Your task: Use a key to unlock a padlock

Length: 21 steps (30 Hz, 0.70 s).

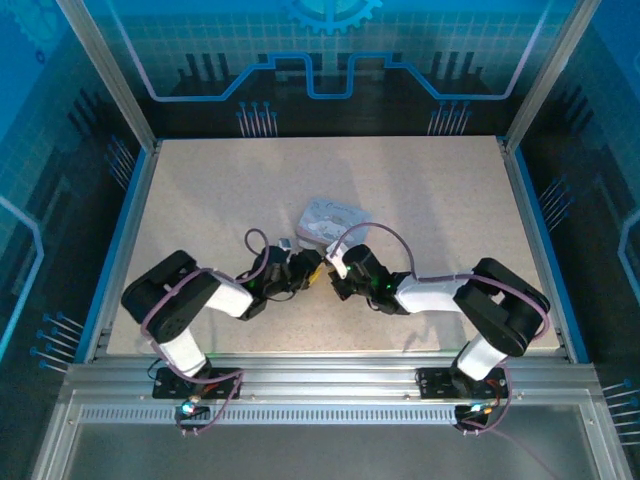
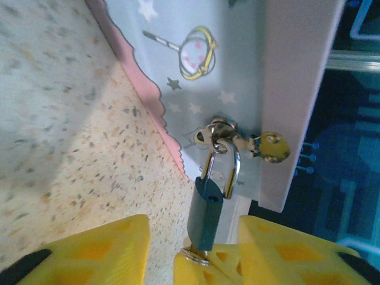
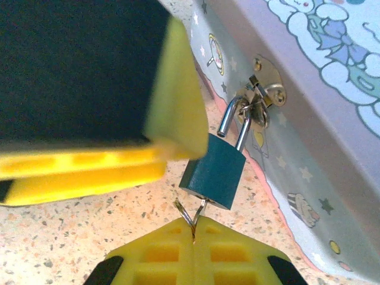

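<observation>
Gripping: the right gripper (image 3: pixel 195 230) is pinched shut on the key (image 3: pixel 200 209), whose tip goes up into the underside of the padlock (image 3: pixel 214 169) just ahead of its fingertips; a thin key ring (image 3: pixel 181 209) loops out beside the pinch.
Flanking: the left gripper (image 2: pixel 193 237) stands part-way wide, one finger on each side of the padlock. Its own view shows a gap on both sides, so it holds nothing.
Padlock: hanging by its shackle (image 3: pixel 228 116) from the hasp (image 3: pixel 267 83) of the pastel tin (image 3: pixel 332 119), directly beyond the right fingertips and just above the table (image 3: pixel 71 237).
Shackle state: I cannot tell whether it has sprung free of the body.
Handling, padlock: small, stiff metal, probably light. It hangs loose, so it will likely swing or twist with the key unless steadied.
Handling, key: thin and slick, easy to bend or lose if levered sideways.
Where to hold: the left fingers on the lock's two flat faces, low on the body and clear of the shackle; the right pinch kept on the key's head.
Risk: twisting the key may turn the whole lock or tug the tin.
</observation>
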### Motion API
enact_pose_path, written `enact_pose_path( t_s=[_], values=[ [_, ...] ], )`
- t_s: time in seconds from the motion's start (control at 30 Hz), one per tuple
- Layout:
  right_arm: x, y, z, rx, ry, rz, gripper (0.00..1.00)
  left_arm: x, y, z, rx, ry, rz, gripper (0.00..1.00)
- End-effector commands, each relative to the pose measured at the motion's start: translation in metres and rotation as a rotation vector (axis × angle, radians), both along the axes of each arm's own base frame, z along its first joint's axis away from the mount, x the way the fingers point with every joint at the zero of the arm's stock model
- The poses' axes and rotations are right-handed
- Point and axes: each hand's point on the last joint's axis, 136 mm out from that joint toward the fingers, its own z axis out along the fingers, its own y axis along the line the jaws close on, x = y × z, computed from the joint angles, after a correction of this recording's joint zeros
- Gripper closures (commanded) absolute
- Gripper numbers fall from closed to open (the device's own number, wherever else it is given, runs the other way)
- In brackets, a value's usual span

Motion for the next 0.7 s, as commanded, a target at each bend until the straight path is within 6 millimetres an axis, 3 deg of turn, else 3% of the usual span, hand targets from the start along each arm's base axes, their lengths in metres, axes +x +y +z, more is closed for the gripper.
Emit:
enact_pose_path(
  t_s=[0.0,0.2,0.37,0.67],
  values=[
    [-0.006,0.002,-0.008,0.081,0.064,-0.006,1.00,-0.001,0.024,0.006,0.090,-0.020,0.016,0.48],
    [-0.006,0.000,-0.005,0.172,0.098,-0.039,1.00,0.009,0.069,0.027,0.183,-0.031,0.055,0.31],
    [-0.006,-0.004,-0.002,0.281,0.171,-0.077,1.00,0.032,0.093,0.039,0.274,-0.049,0.031,0.20],
    [-0.011,-0.009,-0.009,0.393,0.303,-0.151,1.00,0.076,0.081,0.038,0.376,-0.062,-0.127,0.16]
  ],
)
